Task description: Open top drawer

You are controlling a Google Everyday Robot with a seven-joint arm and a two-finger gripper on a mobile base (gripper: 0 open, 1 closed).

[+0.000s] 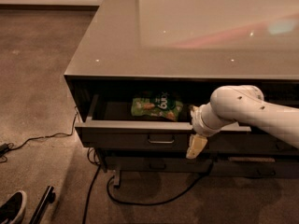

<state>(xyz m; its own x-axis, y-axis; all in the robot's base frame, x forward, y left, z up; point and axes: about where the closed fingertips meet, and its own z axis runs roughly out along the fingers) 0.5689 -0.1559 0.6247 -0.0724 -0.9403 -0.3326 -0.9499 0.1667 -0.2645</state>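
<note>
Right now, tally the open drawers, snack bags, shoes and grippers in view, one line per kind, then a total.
Open drawers: 1, the top drawer
Snack bags: 1, a green bag inside that drawer
Shoes: 1, a shoe on the floor, bottom left
Grippers: 1, the gripper before the drawer front, right of its pull
Total: 4
</note>
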